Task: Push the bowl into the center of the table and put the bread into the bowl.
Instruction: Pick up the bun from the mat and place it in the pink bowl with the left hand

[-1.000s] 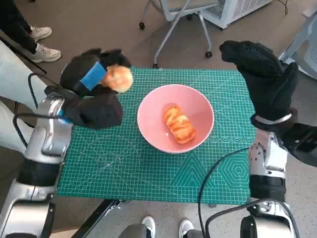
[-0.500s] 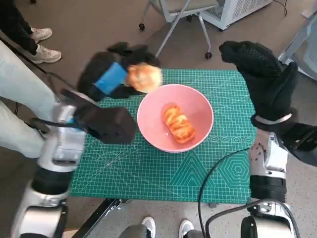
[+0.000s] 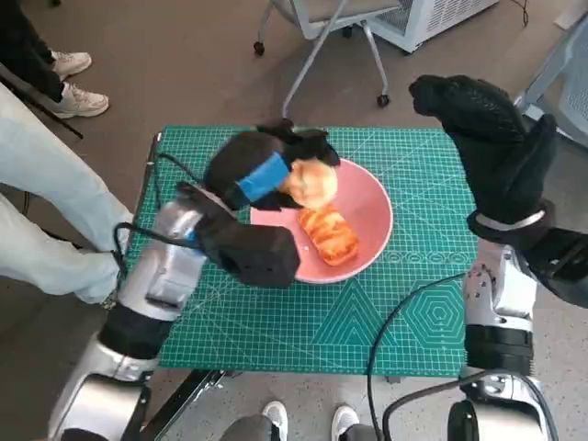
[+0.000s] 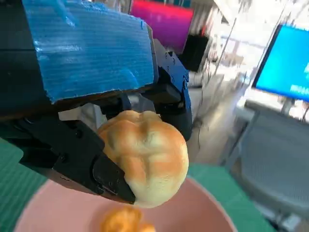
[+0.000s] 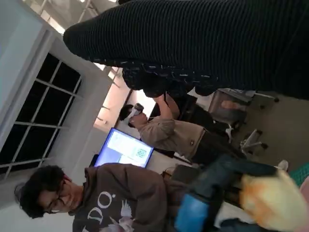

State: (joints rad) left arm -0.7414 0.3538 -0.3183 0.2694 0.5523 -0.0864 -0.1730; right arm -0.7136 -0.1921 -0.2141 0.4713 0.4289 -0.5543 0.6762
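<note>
A pink bowl sits near the middle of the green mat, with a glazed twisted bread lying inside it. My left hand holds a round golden bun above the bowl. The left wrist view shows the bun gripped between black fingers, over the bowl and the twisted bread. My right hand is raised over the table's far right corner, holding nothing, fingers together. In the right wrist view the glove spans the top; the bun shows low.
The green cutting mat covers the small table. A person's legs stand close to the left edge. An office chair base stands beyond the far edge. Two people show in the right wrist view.
My left hand has carried the bun rightwards from the mat's far left corner to above the bowl. The right hand has stayed put.
</note>
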